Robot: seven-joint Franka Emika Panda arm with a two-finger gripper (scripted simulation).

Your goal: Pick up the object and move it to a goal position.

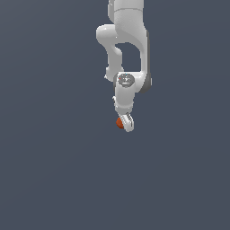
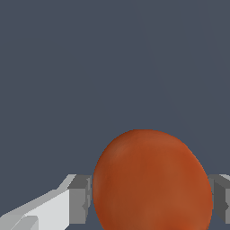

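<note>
The object is a small orange-red rounded ball (image 1: 119,122). In the exterior view it sits at the tip of my white gripper (image 1: 124,123), which hangs below the white arm, near the middle of the view. In the wrist view the ball (image 2: 152,182) fills the space between the two grey finger pads (image 2: 80,199), and both pads touch its sides. My gripper (image 2: 150,197) is shut on the ball. The ball's lower part is cut off by the wrist view's edge. Whether it rests on the surface or is lifted I cannot tell.
A plain dark blue-grey ground (image 1: 54,170) fills both views. No other object, marker or edge shows.
</note>
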